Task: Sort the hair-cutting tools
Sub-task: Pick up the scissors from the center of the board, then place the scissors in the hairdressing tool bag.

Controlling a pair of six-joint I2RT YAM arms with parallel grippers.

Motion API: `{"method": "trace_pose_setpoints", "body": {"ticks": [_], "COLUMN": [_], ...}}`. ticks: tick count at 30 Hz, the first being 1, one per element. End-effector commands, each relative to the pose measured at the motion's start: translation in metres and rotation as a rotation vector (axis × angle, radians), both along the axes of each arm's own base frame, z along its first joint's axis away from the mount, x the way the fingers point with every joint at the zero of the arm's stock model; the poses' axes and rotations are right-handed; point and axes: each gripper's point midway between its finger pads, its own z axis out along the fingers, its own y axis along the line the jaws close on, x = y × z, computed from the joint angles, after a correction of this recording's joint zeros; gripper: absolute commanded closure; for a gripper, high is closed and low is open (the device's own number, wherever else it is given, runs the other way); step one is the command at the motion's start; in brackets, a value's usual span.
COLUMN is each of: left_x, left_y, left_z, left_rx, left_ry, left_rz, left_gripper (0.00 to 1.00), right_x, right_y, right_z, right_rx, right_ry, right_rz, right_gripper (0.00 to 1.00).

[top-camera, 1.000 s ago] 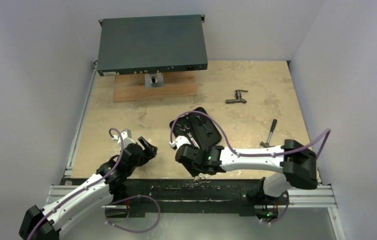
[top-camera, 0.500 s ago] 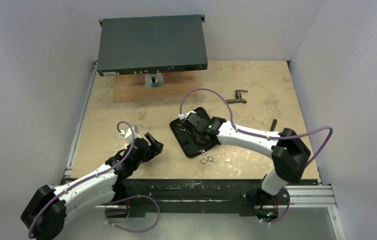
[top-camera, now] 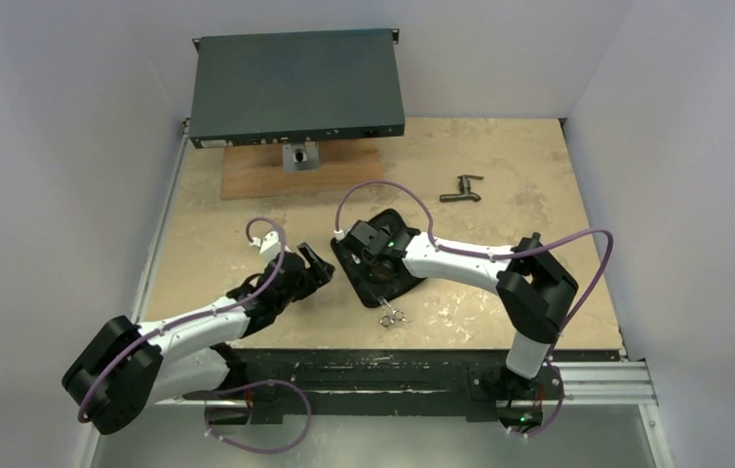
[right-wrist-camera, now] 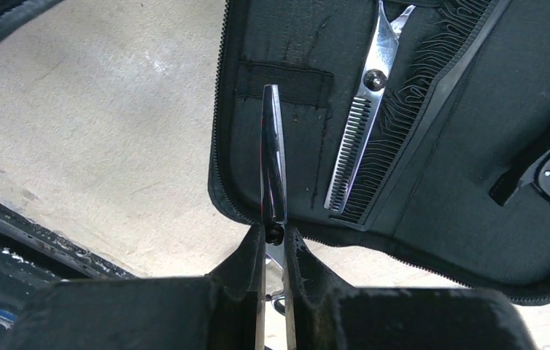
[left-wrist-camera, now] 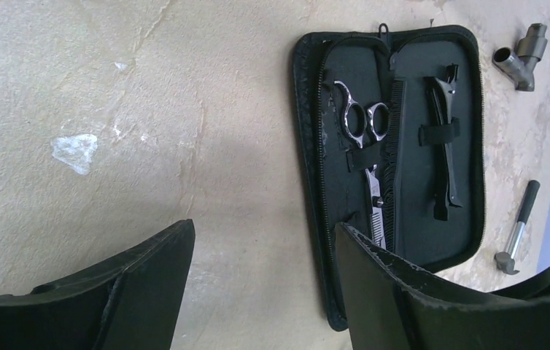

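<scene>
Since half a sec ago the L gripper (top-camera: 313,268) has pushed right toward the case (top-camera: 357,283). The R arm (top-camera: 461,255) has tucked its elbow in and carried the held scissors (top-camera: 390,314) a touch left, at the case's near end.

L jaws are wide open w/ nothing btwn them, hovering just left of the case, which lies open on the table (top-camera: 247,224). Its left half holds thinning shears (left-wrist-camera: 375,193) under a strap (left-wrist-camera: 362,159). The comb (left-wrist-camera: 394,146) runs along the spine, and the clip (left-wrist-camera: 447,171) is strapped in the right half. R gripper (right-wrist-camera: 274,237) has its jaws clamped on the held scissors at the pivot, blade tip pointing at an empty elastic loop (right-wrist-camera: 287,82) left of the shears.

Step in hand, as I read it, is stowing the second pair in that free loop. Next move prob needs the blade kept in line w/ the loop, slid under it low, then let go. The L gripper may have to pin the case so it doesn't skid.

Top cam shows both arms' layout, but the R arm covers most of the case's contents. L wrist cam gives most of the interior, plus the fitting (left-wrist-camera: 520,52) and hammer (left-wrist-camera: 516,233) beyond on the right. Only the R wrist cam shows the grip point and tip-to-loop line-up; can't tell if the tip touches the lining.
</scene>
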Motion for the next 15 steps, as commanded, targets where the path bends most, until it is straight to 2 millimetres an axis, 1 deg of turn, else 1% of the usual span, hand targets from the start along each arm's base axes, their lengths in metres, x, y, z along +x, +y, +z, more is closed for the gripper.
{"method": "trace_pose_setpoints", "body": {"ticks": [1, 4, 8, 11, 13, 15], "left_x": [0.015, 0.016, 0.023, 0.034, 0.043, 0.052], "left_y": [-0.014, -0.016, -0.016, -0.013, -0.012, -0.013], "left_z": [0.018, 0.018, 0.025, 0.041, 0.053, 0.06], "left_rx": [-0.065, -0.074, -0.08, -0.076, -0.077, -0.087], "left_ry": [-0.055, -0.06, -0.096, -0.17, -0.23, -0.267], "left_rz": [0.002, 0.001, 0.015, 0.041, 0.056, 0.062], "left_gripper": [0.3, 0.31, 0.33, 0.39, 0.45, 0.51], "right_x": [-0.001, -0.007, -0.001, 0.003, 0.005, 0.004], "right_y": [0.009, 0.002, -0.001, 0.003, 0.004, 0.004], "right_z": [0.005, -0.007, -0.011, -0.012, -0.014, -0.017], "right_rx": [0.05, 0.022, 0.009, 0.03, 0.041, 0.045], "right_ry": [0.005, 0.028, 0.003, -0.011, -0.014, -0.01], "right_rz": [0.017, 0.02, 0.002, -0.018, -0.025, -0.028], "right_gripper": [1.0, 1.0, 1.0, 1.0, 1.0, 1.0]}}
